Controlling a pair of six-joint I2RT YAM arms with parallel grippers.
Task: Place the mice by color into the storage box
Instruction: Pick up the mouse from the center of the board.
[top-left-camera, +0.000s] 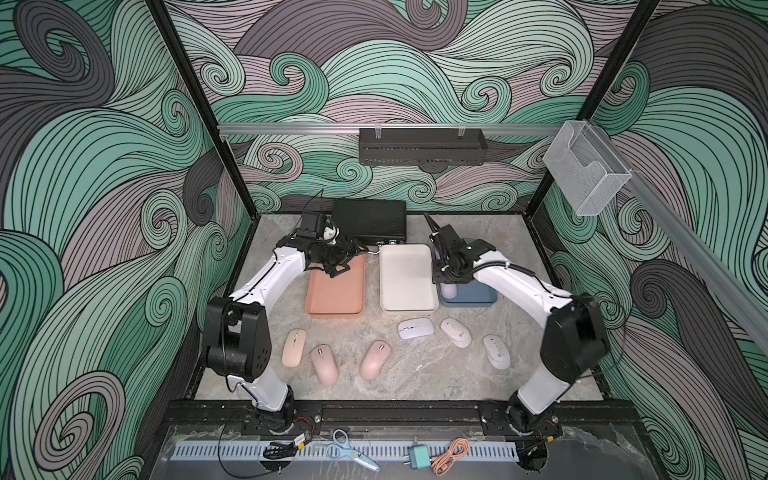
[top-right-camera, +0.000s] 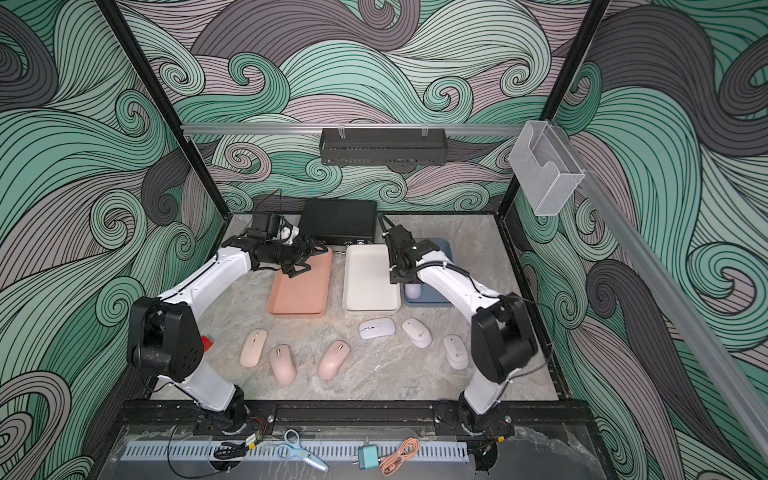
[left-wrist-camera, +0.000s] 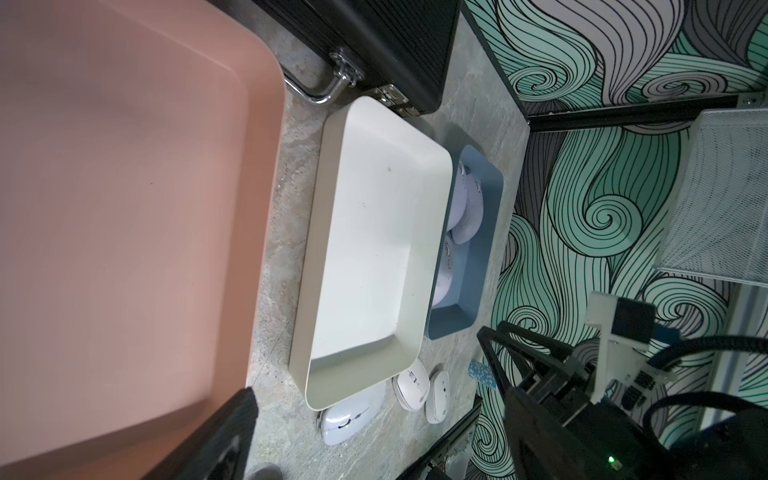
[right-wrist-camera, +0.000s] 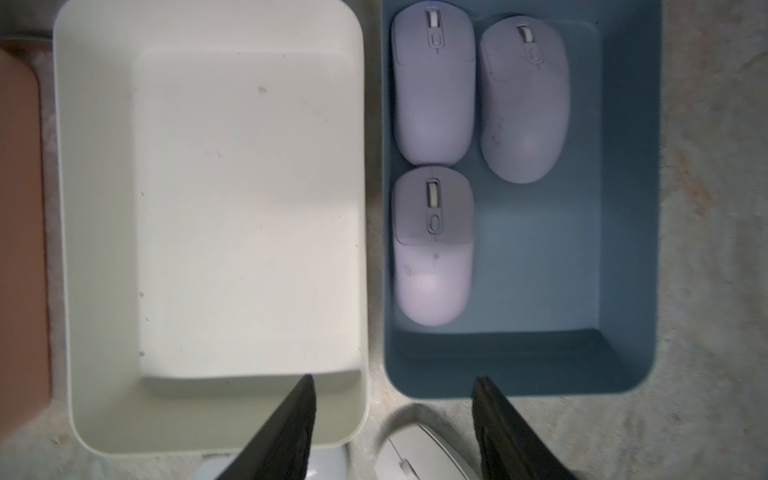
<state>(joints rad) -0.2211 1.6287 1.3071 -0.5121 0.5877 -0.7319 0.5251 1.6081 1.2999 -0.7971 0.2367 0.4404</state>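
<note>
The marbled grey counter (top-left-camera: 415, 382) carries a black briefcase (top-left-camera: 370, 220) at the middle of its back edge. In front of the briefcase, three trays lie in a row: a salmon-pink tray (top-left-camera: 336, 291), a white tray (top-left-camera: 407, 278) and, just beside the white one toward the right edge, a slate-blue tray (top-left-camera: 478, 296). Nearer the front edge, three pink mice (top-left-camera: 294, 347) (top-left-camera: 325, 365) (top-left-camera: 375, 359) lie on the left half. Three whitish mice (top-left-camera: 416, 328) (top-left-camera: 456, 332) (top-left-camera: 496, 351) lie on the right half.

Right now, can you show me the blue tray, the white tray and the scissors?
blue tray (right-wrist-camera: 548, 270): right wrist view, its bare floor.
white tray (right-wrist-camera: 249, 208): right wrist view, middle of its floor.
scissors (top-left-camera: 352, 455): a top view, near the pivot.
</note>
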